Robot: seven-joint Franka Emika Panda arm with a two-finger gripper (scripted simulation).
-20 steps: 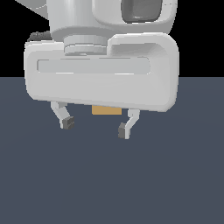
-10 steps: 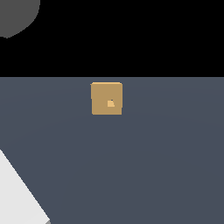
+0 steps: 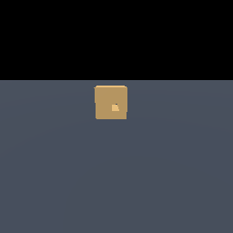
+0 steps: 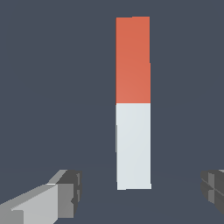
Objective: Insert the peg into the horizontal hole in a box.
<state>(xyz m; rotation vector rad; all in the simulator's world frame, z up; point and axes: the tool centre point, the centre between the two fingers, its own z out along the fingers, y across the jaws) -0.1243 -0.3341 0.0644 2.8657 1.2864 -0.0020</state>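
The tan box (image 3: 110, 102) stands on the dark grey floor in the exterior view, its flat face toward the camera. Its small squarish hole (image 3: 115, 107) shows brighter orange just off the face's middle. The peg (image 4: 133, 103) appears only in the wrist view: a long thin bar lying flat on the floor, one half orange-red, the other pale grey-white. My gripper (image 4: 142, 190) is open, with one grey finger (image 4: 65, 194) on each side of the white end, well apart from it. Neither the gripper nor the peg shows in the exterior view.
A dark grey floor (image 3: 116, 182) surrounds the box, under a black background. Nothing else lies near the peg in the wrist view.
The white gripper body that covered the box a second ago has left the exterior view. The last white piece at the lower left corner is gone too, and the box shows in full.
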